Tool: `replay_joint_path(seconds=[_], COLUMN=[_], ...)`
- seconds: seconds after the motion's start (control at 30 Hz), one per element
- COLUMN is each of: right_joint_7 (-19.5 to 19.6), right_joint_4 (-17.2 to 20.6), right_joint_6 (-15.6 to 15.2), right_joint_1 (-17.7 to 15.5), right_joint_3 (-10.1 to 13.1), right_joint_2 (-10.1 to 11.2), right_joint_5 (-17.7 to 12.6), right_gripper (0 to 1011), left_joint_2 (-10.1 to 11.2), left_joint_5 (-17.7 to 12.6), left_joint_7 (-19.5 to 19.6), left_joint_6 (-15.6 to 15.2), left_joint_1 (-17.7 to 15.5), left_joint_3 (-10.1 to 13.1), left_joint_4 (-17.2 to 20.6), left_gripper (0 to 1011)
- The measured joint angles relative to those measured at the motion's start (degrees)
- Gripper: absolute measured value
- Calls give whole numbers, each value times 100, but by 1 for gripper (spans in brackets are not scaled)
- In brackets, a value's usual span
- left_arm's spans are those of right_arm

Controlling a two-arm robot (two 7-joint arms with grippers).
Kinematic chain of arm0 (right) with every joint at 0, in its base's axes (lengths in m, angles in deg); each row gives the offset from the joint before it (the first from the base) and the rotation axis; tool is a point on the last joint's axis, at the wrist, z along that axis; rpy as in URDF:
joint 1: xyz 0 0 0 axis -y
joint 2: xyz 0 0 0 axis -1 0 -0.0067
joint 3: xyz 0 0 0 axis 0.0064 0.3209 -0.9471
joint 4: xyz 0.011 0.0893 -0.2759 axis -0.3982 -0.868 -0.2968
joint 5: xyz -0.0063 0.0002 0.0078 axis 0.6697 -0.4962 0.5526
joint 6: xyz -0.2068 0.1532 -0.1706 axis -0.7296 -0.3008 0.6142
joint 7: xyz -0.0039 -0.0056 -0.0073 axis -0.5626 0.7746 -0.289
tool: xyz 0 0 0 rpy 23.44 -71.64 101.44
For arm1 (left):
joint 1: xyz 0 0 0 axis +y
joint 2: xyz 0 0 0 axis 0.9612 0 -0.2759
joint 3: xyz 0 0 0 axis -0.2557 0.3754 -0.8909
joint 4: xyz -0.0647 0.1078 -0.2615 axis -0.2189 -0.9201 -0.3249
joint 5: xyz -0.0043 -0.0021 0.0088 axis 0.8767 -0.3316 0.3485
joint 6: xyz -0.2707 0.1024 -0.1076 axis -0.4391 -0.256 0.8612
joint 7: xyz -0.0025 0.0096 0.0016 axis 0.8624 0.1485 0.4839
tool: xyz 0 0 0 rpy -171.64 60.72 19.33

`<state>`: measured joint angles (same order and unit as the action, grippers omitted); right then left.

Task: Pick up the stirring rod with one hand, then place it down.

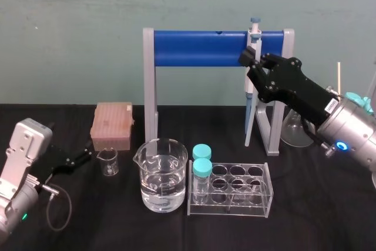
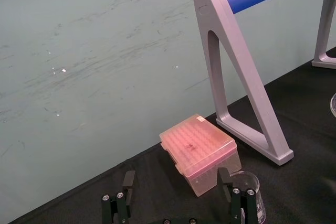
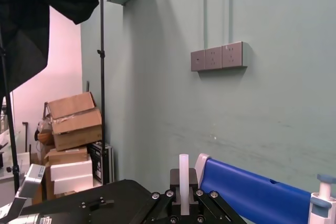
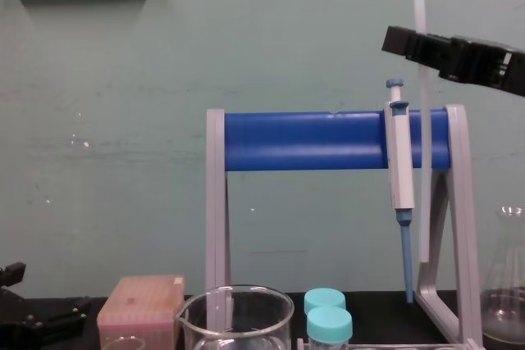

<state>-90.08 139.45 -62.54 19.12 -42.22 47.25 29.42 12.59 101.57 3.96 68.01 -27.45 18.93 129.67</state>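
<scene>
Right end effector (image 1: 254,62), black and flat-jawed, is high at about 2 o'clock in the head view, level with the blue crossbar of the pipette stand (image 1: 200,48). Its jaws are closed on the stirring rod (image 4: 425,137), gripping it near the upper end. In the right wrist view the whitish rod stands squeezed between the two fingers. In the chest view the rod hangs upright, with a short stub above the jaws and the long remainder running down in front of the crossbar's right end. The white-and-blue pipette (image 4: 399,161) hangs on the stand just beside the rod, at its 9 o'clock. The rod's lower end does not touch the black bench (image 1: 323,216). Left end effector (image 1: 85,157) sits low at 8 o'clock in the head view, jaws wide apart and empty, near a small beaker (image 1: 107,161) and a pink tip box (image 1: 111,124). At 6 o'clock a large beaker of water (image 1: 161,174) stands beside a clear tube rack (image 1: 235,189).
</scene>
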Motion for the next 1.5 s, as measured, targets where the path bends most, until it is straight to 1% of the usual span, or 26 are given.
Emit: replay_joint_path(seconds=[0.53,1.5], right_joint_7=[18,-3], right_joint_4=[-5,-58], right_joint_6=[-15,-1], right_joint_1=[30,25], right_joint_3=[-54,-123], right_joint_2=[87,105], right_joint_5=[-17,-60], right_gripper=[69,68], left_joint_2=[0,0], left_joint_5=[0,0], left_joint_7=[0,0], left_joint_6=[0,0], left_joint_1=[0,0], left_joint_3=[0,0], left_joint_4=[0,0], left_gripper=[1000,1000])
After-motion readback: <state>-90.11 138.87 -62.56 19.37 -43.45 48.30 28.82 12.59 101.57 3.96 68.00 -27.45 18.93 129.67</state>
